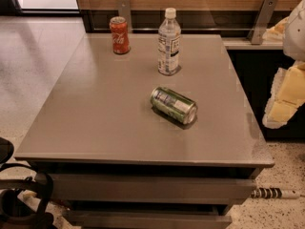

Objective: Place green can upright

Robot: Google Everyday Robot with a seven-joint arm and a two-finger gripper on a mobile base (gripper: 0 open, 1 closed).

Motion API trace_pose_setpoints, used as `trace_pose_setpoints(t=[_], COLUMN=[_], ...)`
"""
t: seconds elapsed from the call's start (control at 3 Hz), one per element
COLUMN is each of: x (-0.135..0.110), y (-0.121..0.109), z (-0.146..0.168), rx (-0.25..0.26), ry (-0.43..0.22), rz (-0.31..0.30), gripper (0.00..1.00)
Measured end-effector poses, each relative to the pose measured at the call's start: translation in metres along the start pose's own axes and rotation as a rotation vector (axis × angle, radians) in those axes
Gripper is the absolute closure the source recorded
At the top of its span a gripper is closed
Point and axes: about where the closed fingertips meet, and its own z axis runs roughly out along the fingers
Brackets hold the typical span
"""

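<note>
One green can (pixel 174 105) lies toppled, long axis ten to four o'clock, at nine o'clock from the gripper (pixel 285 99). Gripper spread wide.

Gripper (pixel 284 98) at the far right.

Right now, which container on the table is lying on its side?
The green can, on its side; the red cola can and clear plastic bottle stand upright behind it. The gripper hangs beyond the table's right edge.
</note>
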Motion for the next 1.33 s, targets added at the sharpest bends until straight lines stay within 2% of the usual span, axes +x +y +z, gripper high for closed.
trace_pose_setpoints(t=[0.33, 0.67, 1.0, 1.33], x=[0.0, -0.008, -0.024, -0.05], y=[0.0, -0.002, -0.006, -0.007], z=[0.0, 0.008, 0.025, 0.046], rx=[0.0, -0.003, -0.016, -0.05], ry=[0.0, 0.026, 0.084, 0.112], rz=[0.0, 0.037, 0.127, 0.185], gripper=[0.0, 0.0, 0.0, 0.0])
